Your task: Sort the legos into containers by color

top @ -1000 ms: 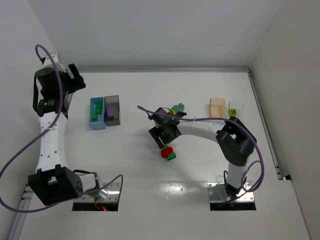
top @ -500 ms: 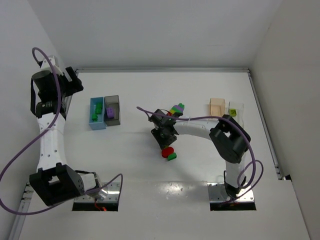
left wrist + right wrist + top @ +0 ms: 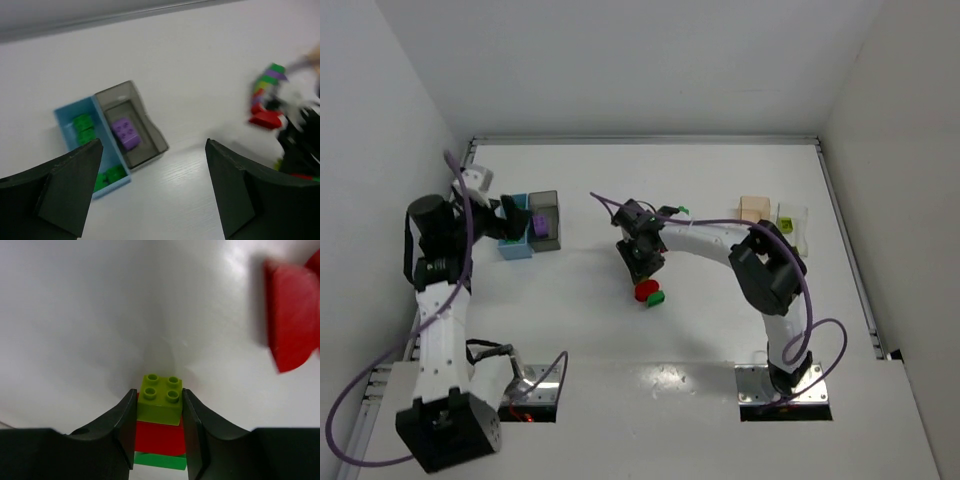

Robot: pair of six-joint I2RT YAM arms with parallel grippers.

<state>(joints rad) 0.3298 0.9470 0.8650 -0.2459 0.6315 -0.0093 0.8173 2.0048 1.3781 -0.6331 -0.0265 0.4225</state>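
A lime-red-green stack (image 3: 159, 435) is clenched by the right gripper (image 3: 159, 401). The left gripper (image 3: 152, 150) is held open above the blue bin (image 3: 65, 120) and grey bin (image 3: 152, 132).

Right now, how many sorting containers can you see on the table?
4. The light blue bin and dark grey bin sit side by side at far left. The peach bin and clear bin sit side by side at far right. None seems hidden.
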